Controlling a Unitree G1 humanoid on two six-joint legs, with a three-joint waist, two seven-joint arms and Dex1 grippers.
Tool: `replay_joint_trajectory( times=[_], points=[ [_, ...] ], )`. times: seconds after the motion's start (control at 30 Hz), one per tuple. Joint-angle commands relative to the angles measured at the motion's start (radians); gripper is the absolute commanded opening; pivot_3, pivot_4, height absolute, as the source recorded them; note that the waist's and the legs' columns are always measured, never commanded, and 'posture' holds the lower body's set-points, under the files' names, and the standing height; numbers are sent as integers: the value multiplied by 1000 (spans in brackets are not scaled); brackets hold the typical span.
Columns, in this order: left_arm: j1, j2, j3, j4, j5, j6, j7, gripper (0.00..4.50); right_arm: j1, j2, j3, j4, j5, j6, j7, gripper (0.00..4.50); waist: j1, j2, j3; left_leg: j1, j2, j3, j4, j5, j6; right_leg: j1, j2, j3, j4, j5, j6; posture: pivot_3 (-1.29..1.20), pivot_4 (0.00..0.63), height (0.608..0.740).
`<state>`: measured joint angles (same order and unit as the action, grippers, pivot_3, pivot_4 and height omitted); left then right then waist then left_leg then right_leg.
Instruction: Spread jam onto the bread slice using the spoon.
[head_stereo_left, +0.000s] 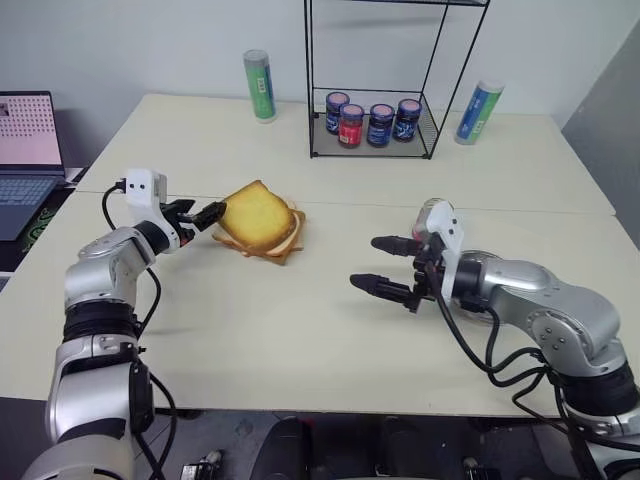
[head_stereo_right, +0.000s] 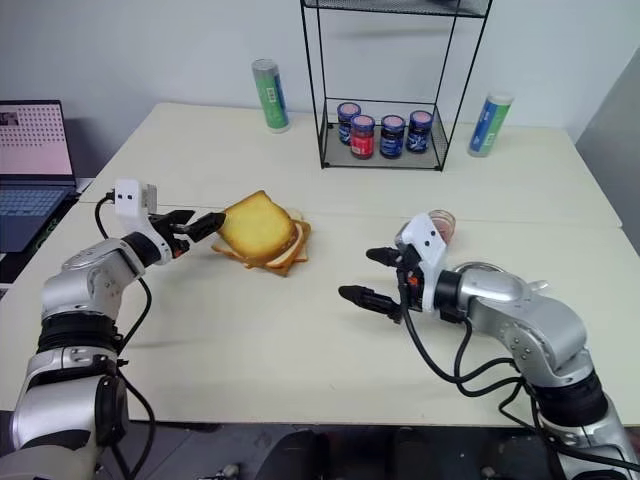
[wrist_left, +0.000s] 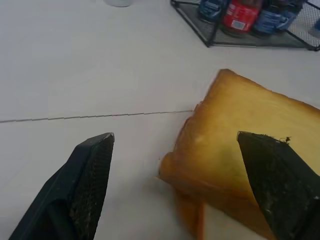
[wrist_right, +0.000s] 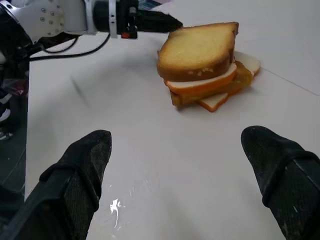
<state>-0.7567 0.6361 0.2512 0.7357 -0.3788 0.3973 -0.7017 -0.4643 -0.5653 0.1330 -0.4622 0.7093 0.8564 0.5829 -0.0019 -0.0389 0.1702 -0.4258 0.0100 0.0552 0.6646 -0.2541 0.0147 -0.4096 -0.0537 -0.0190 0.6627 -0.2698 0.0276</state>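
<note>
Bread slice (head_stereo_left: 258, 216) tilted, atop stack; left pincer (head_stereo_left: 204, 214) released beside; right pincer (head_stereo_left: 384, 266) released.

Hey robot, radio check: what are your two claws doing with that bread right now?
Left tool open, at the bread slice, not gripping. Right tool open, empty, over bare table. Bread slice sits atop thinner slices. Nothing in the way.

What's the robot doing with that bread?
The robot's left gripper is open and right up against the thick bread slice, which sits on top of a stack of thinner slices on the table. Its right gripper is open too and holds nothing, out over the bare table. No jam has been spread on the bread yet.
</note>
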Motion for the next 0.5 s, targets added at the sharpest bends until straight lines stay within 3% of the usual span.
replay_joint_trajectory(
  times=[0.03, 0.13, 0.27, 0.5],
  points=[
    [-56, -10, -1, 72, 21, -71, -36, 4115, -29, 30, -16, 3, -21, -34, 2, 4475, 0, 0, 0, 0, 0, 0, 0, 0, 0, 0, 0, 0, 0, 0, 0, 0, 150, 740],
    [-64, -10, -15, 80, 33, -83, -69, 4115, -28, 36, -20, 12, -47, -49, 5, 4475, 0, 0, 0, 0, 0, 0, 0, 0, 0, 0, 0, 0, 0, 0, 0, 0, 150, 740],
    [-68, -6, -19, 92, 56, -108, -68, 3534, -23, 52, -32, 21, -64, -62, -12, 4500, 0, 0, 0, 0, 0, 0, 0, 0, 0, 0, 0, 0, 1, 0, 0, 0, 150, 740],
    [-92, -5, -18, 109, 70, -119, -83, 2036, -13, 56, -39, 18, -79, -62, -17, 4500, 0, 0, 0, 0, 0, 0, 1, 0, 0, 0, 0, 0, 2, 0, 0, 0, 150, 740]
  ],
)
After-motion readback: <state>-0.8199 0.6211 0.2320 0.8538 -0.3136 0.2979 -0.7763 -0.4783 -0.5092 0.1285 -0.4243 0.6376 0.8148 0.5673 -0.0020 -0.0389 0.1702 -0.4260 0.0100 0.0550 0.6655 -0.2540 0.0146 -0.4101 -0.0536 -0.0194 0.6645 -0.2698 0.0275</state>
